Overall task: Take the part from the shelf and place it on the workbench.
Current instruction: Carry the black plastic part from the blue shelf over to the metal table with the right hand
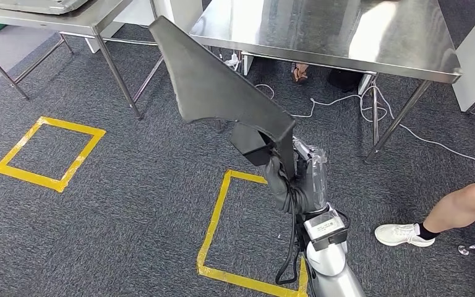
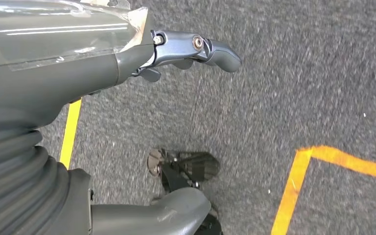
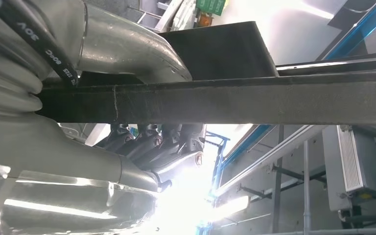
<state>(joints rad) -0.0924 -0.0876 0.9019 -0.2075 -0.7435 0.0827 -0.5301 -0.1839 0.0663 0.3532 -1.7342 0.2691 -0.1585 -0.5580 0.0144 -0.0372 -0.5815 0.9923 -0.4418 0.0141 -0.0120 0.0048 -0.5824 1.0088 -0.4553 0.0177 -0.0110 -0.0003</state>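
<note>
Right hand [image 1: 297, 176]: grips the black panel part [image 1: 222, 86] at its lower end, fingers curled round its edge
Part: held up over the carpet, short of the steel workbench [image 1: 371, 37]
Left hand [image 2: 176, 54]: hangs above the carpet, fingers loosely apart, holding nothing

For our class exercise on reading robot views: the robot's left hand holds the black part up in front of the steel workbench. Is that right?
Not quite. The right hand, not the left, holds the black part up before the steel workbench, as the head view shows. The left hand holds nothing, over the carpet.

Yellow tape squares [image 1: 48, 153] on carpet; person's leg [image 1: 454, 206].
</note>
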